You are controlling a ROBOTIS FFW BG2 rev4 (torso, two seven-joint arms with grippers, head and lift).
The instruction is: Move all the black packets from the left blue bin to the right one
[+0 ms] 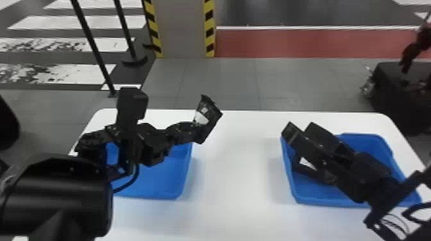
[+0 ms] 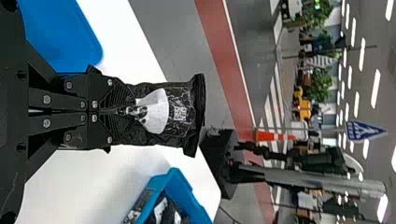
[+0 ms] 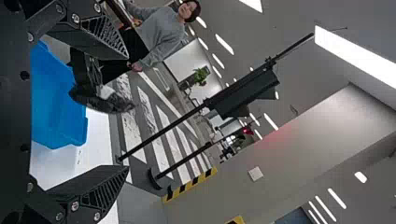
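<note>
The left gripper [image 1: 195,130] is grasping one black packet [image 2: 180,112] at its near end. The packet points outward beyond the fingertips, its long axis in line with them; its face carries a whitish patch and a small square code. Below this gripper is the left blue bin [image 1: 154,182]. The right gripper [image 1: 293,147], released, fingers apart, is over the right blue bin [image 1: 372,142].

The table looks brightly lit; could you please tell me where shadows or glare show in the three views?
Head view: a soft shadow on the table beside the left bin; left wrist view: bright ceiling lights; right wrist view: a glaring light panel, faint red glow on the wall.
</note>
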